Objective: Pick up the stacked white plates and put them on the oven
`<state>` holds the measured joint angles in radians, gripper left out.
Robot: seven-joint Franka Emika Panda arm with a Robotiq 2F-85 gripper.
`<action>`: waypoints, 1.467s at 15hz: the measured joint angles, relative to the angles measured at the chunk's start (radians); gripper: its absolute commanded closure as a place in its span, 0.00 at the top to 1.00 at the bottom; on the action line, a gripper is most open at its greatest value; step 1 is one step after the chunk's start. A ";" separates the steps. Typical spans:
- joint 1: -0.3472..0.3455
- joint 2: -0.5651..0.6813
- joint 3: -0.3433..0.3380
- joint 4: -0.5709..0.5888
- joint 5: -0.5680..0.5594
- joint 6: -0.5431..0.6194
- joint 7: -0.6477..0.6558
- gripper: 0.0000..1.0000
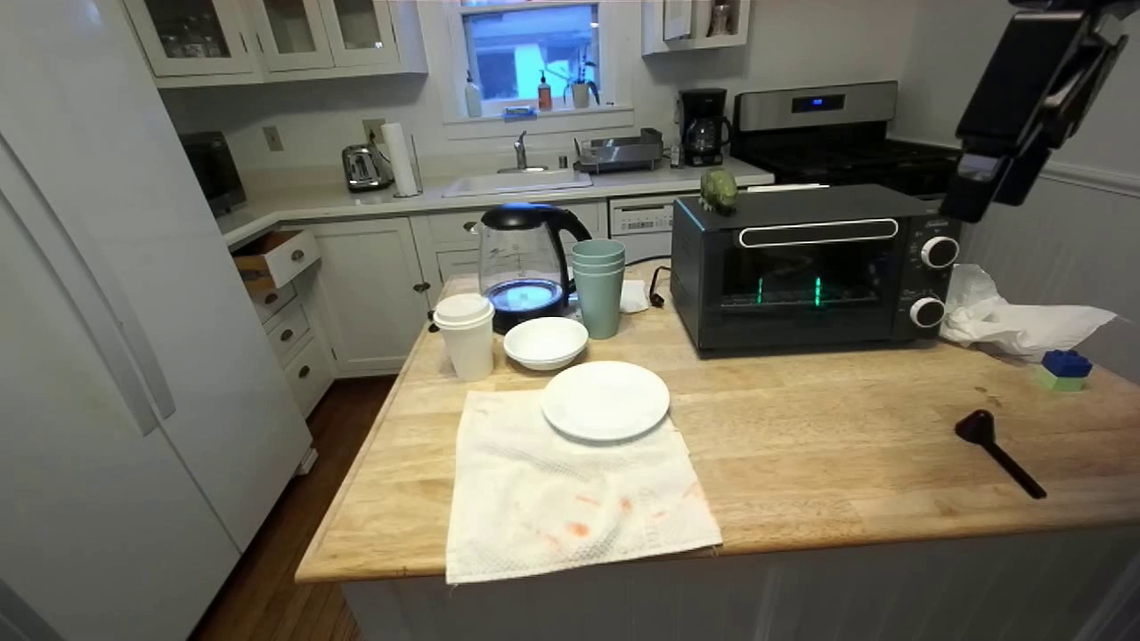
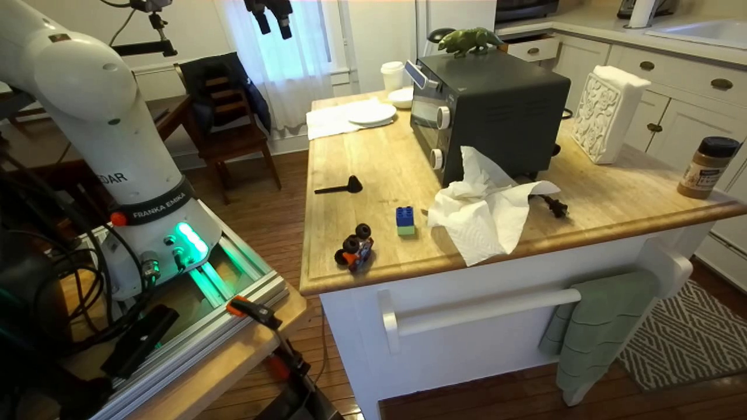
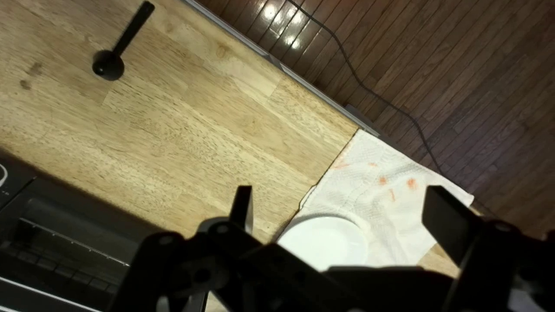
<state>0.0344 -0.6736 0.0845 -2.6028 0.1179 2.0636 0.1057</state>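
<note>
A wood-topped island [image 1: 846,418] spreads across the centre and lower right of the frame in an exterior view. A white robot arm [image 2: 111,111] stands at the left in an exterior view. The black oven [image 1: 810,267] sits on the island, right of centre, green light showing in its glass front. A white cloth [image 1: 517,481] with orange marks lies at lower centre. The gripper [image 3: 340,208] shows along the bottom of the wrist view, its two fingers spread wide; in an exterior view it hangs in the air at upper right. A glass kettle [image 1: 525,258], lit blue, stands left of centre. The stacked white plates [image 1: 606,401] lie just below the frame's centre, overlapping the cloth's edge; in the wrist view they show at lower centre, partly hidden by the gripper. Green cups [image 1: 599,289] stand nested just right of the kettle. A green animal figure [image 2: 470,41] stands atop the oven, and a black scoop [image 1: 997,452] lies at lower right.
</note>
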 measured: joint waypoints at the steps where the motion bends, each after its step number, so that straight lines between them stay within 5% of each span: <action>1: 0.001 0.020 -0.004 0.013 0.009 0.026 -0.001 1.00; 13: 0.070 0.554 -0.053 0.237 0.242 0.467 -0.104 1.00; 22: 0.033 0.923 -0.004 0.366 0.593 0.637 -0.326 1.00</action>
<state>0.0678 0.2497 0.0803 -2.2372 0.7109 2.7009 -0.2207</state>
